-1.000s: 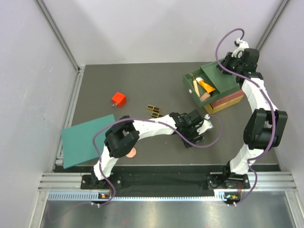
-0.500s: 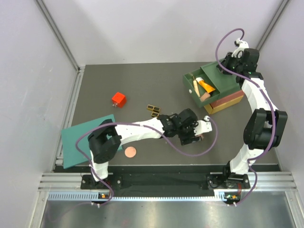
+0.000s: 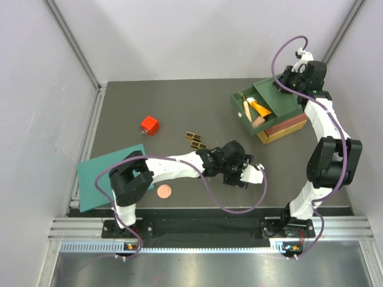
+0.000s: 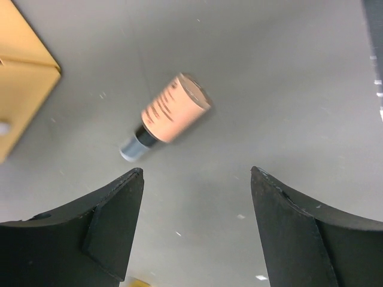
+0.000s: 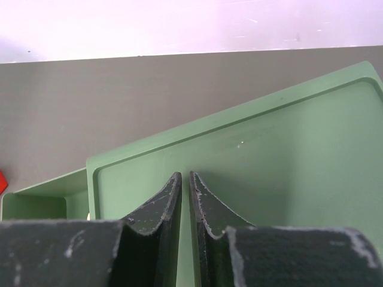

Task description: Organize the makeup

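A beige bottle [image 4: 173,110] with a dark neck and a grey cap lies on its side on the grey table. My left gripper [image 4: 196,173] is open and empty just short of it, low over the table in the top view [image 3: 241,172]. The bottle is hidden there by the gripper. The open green drawer [image 3: 239,113] holds the orange tube [image 3: 261,109], the cream stick [image 3: 246,109] and another beige piece [image 3: 258,121]. A copper disc [image 3: 164,191] and black-gold palette pieces [image 3: 195,140] lie on the table. My right gripper [image 5: 185,176] is shut and empty over the green box top [image 5: 269,155].
The stacked green, red and yellow drawer box [image 3: 286,122] stands at the back right; its yellow corner [image 4: 24,89] shows left of the bottle. A red cube [image 3: 149,125] lies mid-left. A teal sheet [image 3: 102,176] lies at the front left. Grey walls close in on both sides.
My left arm has swung nearer, raising its gripper a little and uncovering the copper disc. The right arm has not moved.
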